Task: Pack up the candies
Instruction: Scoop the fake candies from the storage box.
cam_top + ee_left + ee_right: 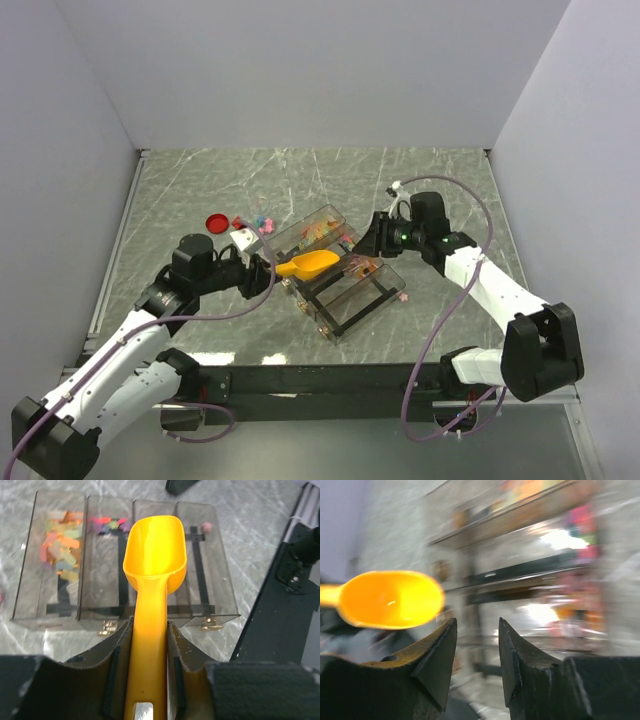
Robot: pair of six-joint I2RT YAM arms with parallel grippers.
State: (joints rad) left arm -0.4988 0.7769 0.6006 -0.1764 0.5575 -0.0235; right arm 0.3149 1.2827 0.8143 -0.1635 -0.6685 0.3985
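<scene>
On the left, the left gripper (149,632) is clamped on the handle of the yellow-orange plastic scoop (155,545), whose bowl hangs empty over the clear plastic divided box (210,570). The candies (62,540), tiny pink, orange and yellow wrapped sweets, lie in the box's end compartment, with a few in the one beside it and another pile in the third. The right gripper (477,626) hovers by the box, jaws apart and seemingly holding nothing, though its view is blurred. I'd say a scooping pass is in hand. Next, the bowl must dip under the sweets and lift level.
</scene>
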